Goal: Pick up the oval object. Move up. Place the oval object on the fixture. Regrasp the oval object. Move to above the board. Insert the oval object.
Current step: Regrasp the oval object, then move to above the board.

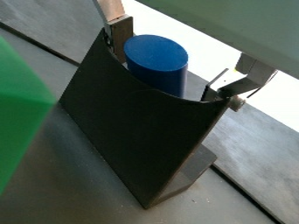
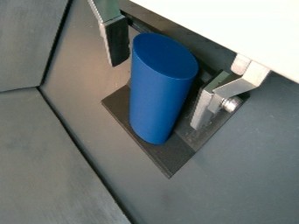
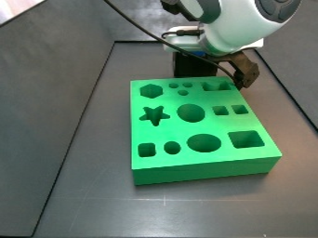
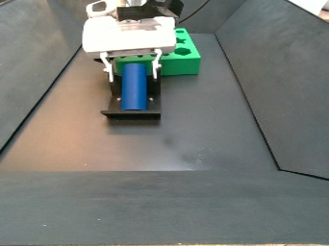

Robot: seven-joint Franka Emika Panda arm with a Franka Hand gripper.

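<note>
— Wrist views both show the oval object (image 1: 156, 59) standing in the fixture (image 1: 131, 131), its blue body (image 2: 158, 87) resting on the dark base plate. Where is your hand?

— My hand (image 4: 129, 60) hangs low over the fixture's (image 4: 133, 108) back end, fingers (image 2: 212, 103) slanting down at an angle, one on each side of the peg. They look slightly apart from it, so I'd call my hand released.

— And the board?

— The board (image 3: 199, 128) lies flat on the floor just beside the fixture, its holes unfilled.
</note>
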